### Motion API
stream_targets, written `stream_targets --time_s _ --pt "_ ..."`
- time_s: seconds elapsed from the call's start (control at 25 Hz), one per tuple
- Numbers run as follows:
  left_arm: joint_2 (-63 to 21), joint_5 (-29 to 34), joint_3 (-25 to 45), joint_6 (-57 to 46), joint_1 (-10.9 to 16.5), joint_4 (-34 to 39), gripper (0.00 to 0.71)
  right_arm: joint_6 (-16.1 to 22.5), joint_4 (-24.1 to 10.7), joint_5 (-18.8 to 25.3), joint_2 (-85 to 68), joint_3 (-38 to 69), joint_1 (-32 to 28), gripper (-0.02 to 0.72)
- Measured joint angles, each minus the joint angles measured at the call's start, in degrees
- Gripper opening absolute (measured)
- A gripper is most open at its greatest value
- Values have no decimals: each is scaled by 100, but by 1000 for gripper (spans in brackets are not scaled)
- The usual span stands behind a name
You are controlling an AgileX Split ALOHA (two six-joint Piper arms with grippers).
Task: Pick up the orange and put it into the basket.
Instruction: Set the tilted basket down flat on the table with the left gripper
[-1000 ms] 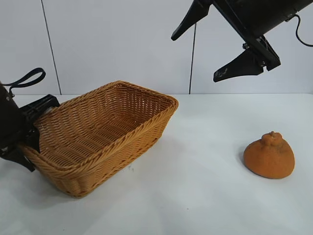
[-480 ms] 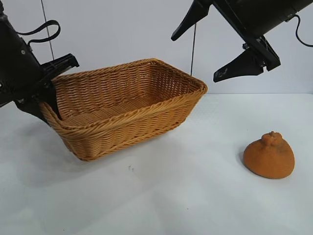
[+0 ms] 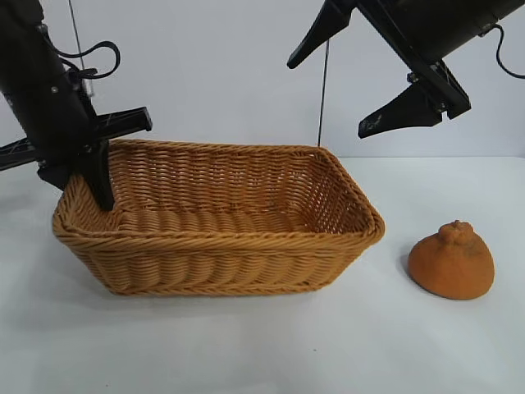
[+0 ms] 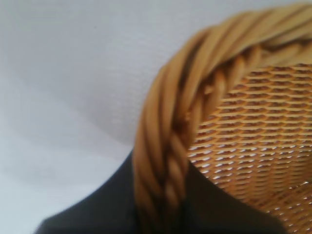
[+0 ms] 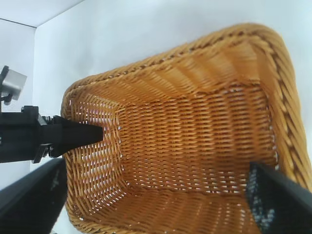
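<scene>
The tan wicker basket (image 3: 246, 240) is held long side on just above the middle of the white table. My left gripper (image 3: 92, 174) is shut on its braided rim at the left end; the left wrist view shows the rim (image 4: 168, 122) clamped in the gripper (image 4: 160, 202). The orange (image 3: 452, 261) sits on the table to the right of the basket, a short gap from its right end. My right gripper (image 3: 326, 98) hangs open and empty high above the basket's right end. The right wrist view looks down through the gripper (image 5: 153, 207) into the empty basket (image 5: 285, 92).
The left gripper's finger (image 5: 73, 134) shows at the basket's far end in the right wrist view. A white wall stands behind the table (image 3: 271, 353).
My left gripper has risen and swung the basket round by its rim, from slanting at the left to long side on, its right end now nearer the orange. The right arm and the orange have not moved.
</scene>
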Motion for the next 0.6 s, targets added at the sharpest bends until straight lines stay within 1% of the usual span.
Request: stream_targets --time_s 0.24,0.6 --pt "194 -46 -48 337 0 -100 85 0 0 0 0 0 0 683" --pt "669 -491 -48 539 -5 -434 85 0 -2 0 0 0 0 683"
